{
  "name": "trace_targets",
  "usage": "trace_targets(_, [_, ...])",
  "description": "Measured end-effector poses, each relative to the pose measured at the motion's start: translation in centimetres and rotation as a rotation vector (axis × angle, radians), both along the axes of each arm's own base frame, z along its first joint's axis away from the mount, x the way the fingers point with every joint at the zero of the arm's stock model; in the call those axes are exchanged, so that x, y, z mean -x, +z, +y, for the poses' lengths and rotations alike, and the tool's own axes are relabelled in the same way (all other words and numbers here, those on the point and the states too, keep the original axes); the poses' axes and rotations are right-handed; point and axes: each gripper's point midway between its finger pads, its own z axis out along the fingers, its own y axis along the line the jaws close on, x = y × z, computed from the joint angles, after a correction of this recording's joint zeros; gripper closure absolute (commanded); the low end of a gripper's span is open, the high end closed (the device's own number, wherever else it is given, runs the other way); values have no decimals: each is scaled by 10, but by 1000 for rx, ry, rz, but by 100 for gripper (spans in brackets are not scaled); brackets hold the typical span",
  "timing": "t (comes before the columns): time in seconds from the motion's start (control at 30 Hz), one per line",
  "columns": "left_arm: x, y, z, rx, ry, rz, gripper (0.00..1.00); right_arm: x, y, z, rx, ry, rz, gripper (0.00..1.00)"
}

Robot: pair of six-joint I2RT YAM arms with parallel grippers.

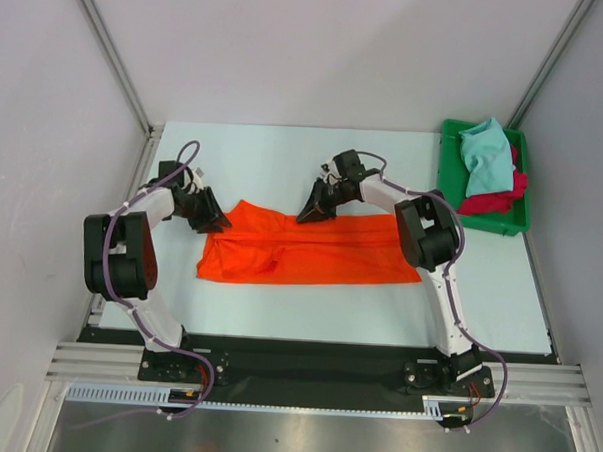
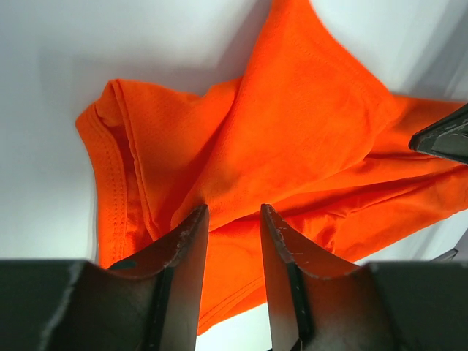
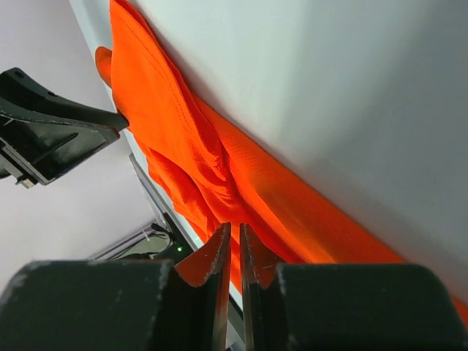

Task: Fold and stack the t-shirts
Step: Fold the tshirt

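The orange shirt [image 1: 310,251] lies on the counter [image 1: 284,165], about in the middle between the near and far edges. It makes a long band, and its long axis runs from left to right, parallel to the near edge. Its left end is broader than its right end. In the left wrist view a stitched hem [image 2: 110,183] shows at that left end. Which end is the neck cannot be told.

The left hand [image 1: 217,222] is at the far left corner of the shirt. Its two fingers stand apart with a clear gap, and orange cloth is seen through this gap. Whether they already pinch it cannot be told.

The right hand [image 1: 310,214] is at the far edge of the shirt, near the middle of its length. Its fingers [image 3: 219,248] are almost together, with only a thin slit between them, and they are over the orange cloth.

In the far right corner of the counter stands a green tray [image 1: 446,172]. A teal shirt [image 1: 487,154] lies crumpled in it on top of a red shirt [image 1: 493,202].
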Motion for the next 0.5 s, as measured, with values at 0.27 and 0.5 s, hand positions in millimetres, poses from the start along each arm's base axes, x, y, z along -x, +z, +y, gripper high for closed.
trace_targets(0.27, [6, -4, -1, 2, 0, 20, 63, 7, -9, 14, 13, 45, 1, 86])
trace_targets(0.5, [7, -1, 1, -10, 3, 14, 62, 13, -17, 22, 29, 76, 10, 86])
